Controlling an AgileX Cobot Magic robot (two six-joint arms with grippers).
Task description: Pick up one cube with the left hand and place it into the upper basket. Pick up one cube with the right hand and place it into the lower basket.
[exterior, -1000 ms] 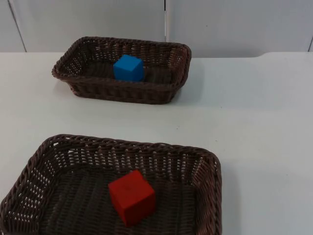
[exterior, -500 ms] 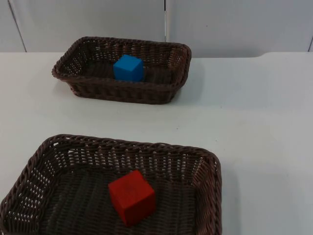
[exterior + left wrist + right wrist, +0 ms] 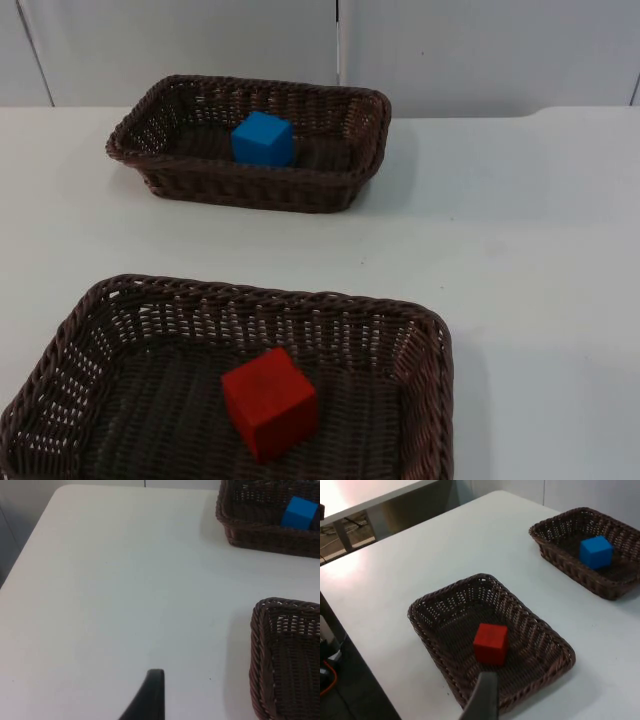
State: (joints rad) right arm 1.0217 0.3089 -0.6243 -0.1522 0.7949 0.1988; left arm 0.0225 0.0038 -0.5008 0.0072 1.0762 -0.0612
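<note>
Nothing has moved: blue cube (image 3: 263,138) stays in the upper basket (image 3: 150,170), red cube (image 3: 269,402) in the lower basket (image 3: 420,330). Task looks complete; either gripper's state: cannot tell.

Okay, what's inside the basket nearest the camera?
One red cube sits on the woven floor of the lower basket, clear of the walls. The spot under the cube is covered. The blue cube lies in the upper basket.

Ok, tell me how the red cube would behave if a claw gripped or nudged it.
The red cube looks rigid, with flat faces, so it should grip squarely and slide, not roll. It sits flat on the woven floor of the lower basket, whose rough weave would probably resist sliding. Its weight cannot be judged.
</note>
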